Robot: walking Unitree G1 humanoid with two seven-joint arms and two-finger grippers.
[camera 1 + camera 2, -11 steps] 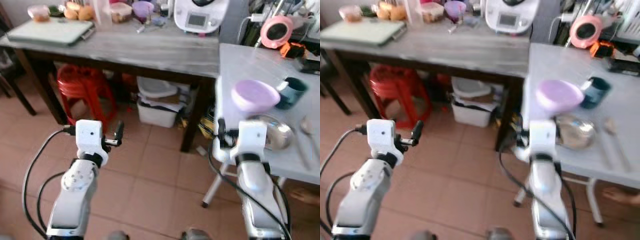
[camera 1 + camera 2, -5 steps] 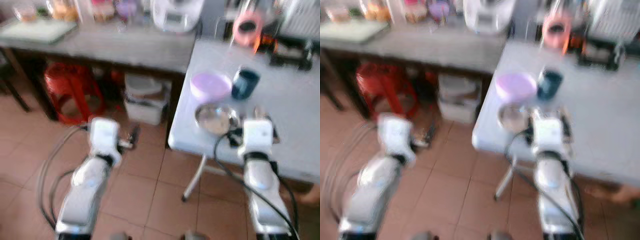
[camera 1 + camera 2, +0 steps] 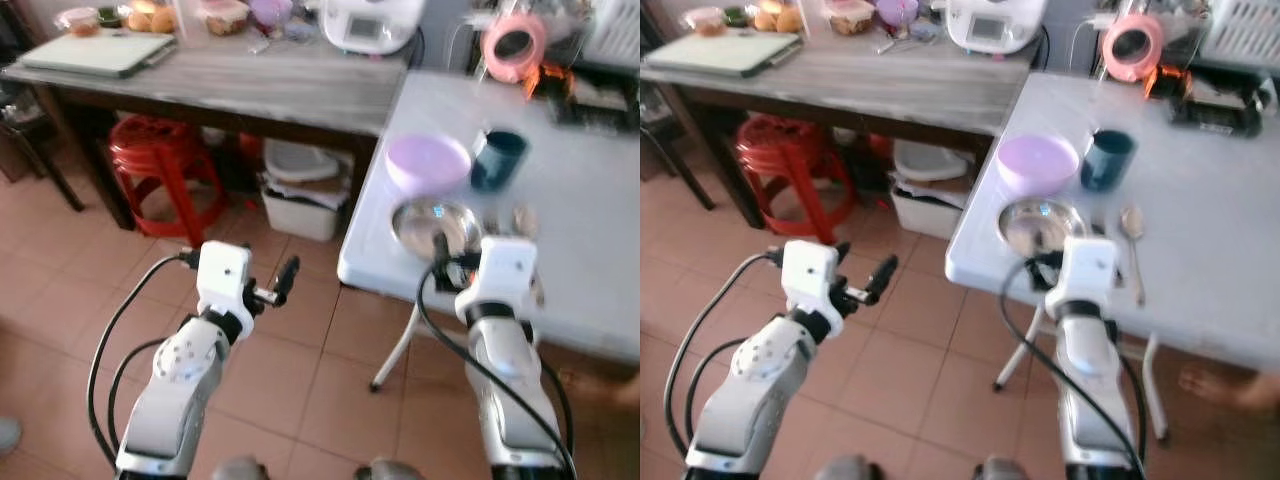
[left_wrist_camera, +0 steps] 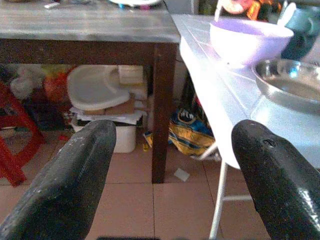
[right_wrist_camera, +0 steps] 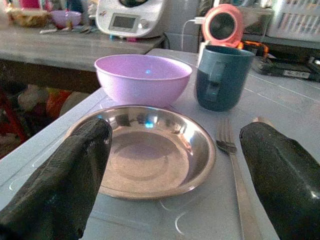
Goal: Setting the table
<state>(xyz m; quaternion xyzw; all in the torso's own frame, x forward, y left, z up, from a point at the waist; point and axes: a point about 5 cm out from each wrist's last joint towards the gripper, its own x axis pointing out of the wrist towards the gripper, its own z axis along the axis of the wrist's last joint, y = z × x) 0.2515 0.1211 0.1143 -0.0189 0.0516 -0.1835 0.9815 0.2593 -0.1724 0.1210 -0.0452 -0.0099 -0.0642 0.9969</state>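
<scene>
Right wrist view: the steel plate (image 5: 145, 150) is seen straight ahead of the right gripper (image 5: 175, 195), whose jaws are spread wide and empty, with a fork (image 5: 237, 175) just beside it, handle running toward the camera. It lies near the white table (image 3: 1200, 230) corner, shallow, round and shiny, before a purple bowl (image 5: 142, 77) and teal mug (image 5: 222, 75). The left gripper (image 4: 170, 175), likewise spread, is held farther off over the floor.

red stool (image 3: 160, 160) under wooden table (image 3: 250, 90) | white appliance (image 3: 368, 22) on it

Steel plate (image 5: 145, 150) flat near desk (image 3: 1230, 250) edge; purple bowl (image 5: 142, 77), teal mug (image 5: 221, 76) behind; fork (image 5: 235, 170) beside.
</scene>
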